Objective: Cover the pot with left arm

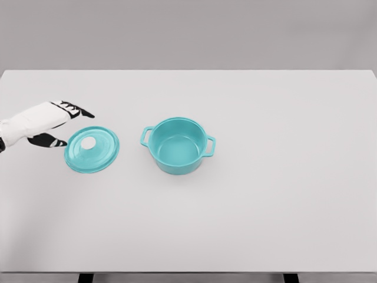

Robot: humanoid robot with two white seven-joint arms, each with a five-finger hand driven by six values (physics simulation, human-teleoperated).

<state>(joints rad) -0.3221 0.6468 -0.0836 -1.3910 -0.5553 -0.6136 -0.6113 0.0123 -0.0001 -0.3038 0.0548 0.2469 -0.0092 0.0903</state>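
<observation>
A teal pot with two side handles stands uncovered near the middle of the white table; its inside is bare. Its round teal lid with a pale knob lies flat on the table to the pot's left. My left hand comes in from the left edge and hovers just left of the lid, fingers spread above and thumb below, holding nothing. It does not touch the lid. The right arm is out of view.
The white table fills the view, with a grey wall behind it. Nothing else stands on it besides the pot and lid.
</observation>
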